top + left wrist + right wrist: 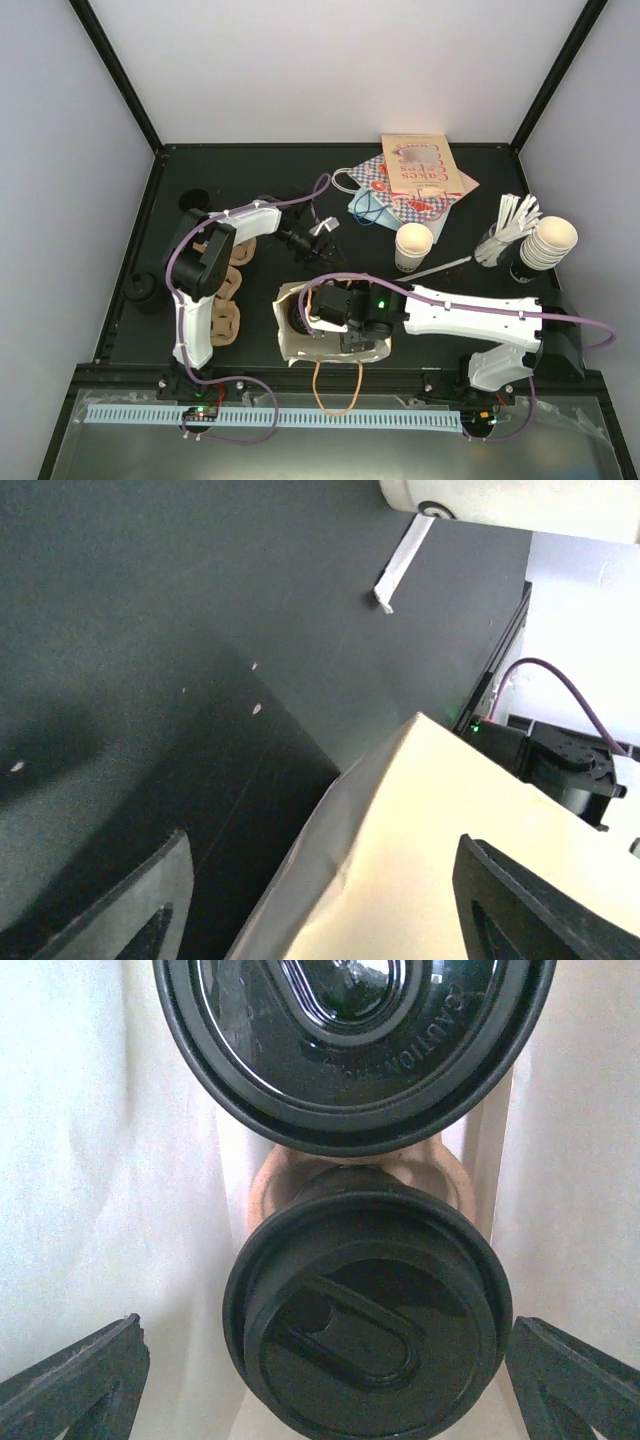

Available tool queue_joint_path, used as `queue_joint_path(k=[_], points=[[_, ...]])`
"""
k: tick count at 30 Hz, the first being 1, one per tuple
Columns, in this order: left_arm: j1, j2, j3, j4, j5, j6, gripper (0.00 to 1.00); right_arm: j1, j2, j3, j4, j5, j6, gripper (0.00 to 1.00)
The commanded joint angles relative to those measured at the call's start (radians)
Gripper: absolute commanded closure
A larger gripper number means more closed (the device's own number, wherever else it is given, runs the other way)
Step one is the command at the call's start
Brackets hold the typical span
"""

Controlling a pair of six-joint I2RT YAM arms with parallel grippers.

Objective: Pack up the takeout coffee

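**Top view, lower centre:** the right arm is reaching into the paper bag (288, 342), which is resting on the black table (250, 170).

**Right wrist view:** the takeout coffee (368, 1320), black lid facing the camera, is sitting low in the frame inside the bag. It is lying between the fingers of the right gripper (325, 1360), which are standing wide apart at the lower corners and gripping nothing. A second lidded cup (350, 1050) is sitting just above it.

**Left wrist view:** the left gripper (322, 855) is hanging with its fingers spread, the bag's corner showing between them.
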Motion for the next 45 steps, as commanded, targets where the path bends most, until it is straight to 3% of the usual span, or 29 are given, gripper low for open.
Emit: queue_joint_path(k=[1,9,16,22,30,40,45], points=[[0.024,-0.076,0.080,-0.053,-0.043,0.028,0.24,-0.015,-0.014,0.026,-0.029,-0.032,0.011,0.00],[0.101,-0.195,0.147,-0.102,-0.165,0.024,0.01,-0.031,0.003,0.054,-0.058,-0.072,0.027,0.00],[0.144,-0.311,0.165,-0.143,-0.284,0.006,0.01,-0.040,0.000,0.053,-0.054,-0.072,0.031,0.00],[0.181,-0.453,0.163,-0.138,-0.482,-0.005,0.01,-0.061,0.019,0.073,-0.057,-0.083,0.036,0.00],[0.189,-0.664,0.105,-0.161,-0.580,0.040,0.01,-0.093,0.036,0.119,-0.038,-0.091,0.039,0.00],[0.192,-1.044,-0.108,-0.073,-0.564,0.055,0.01,-0.167,0.070,0.158,-0.002,-0.127,0.016,0.00],[0.192,-1.144,-0.165,-0.034,-0.493,0.062,0.01,-0.215,0.083,0.188,0.022,-0.149,0.009,0.00]])
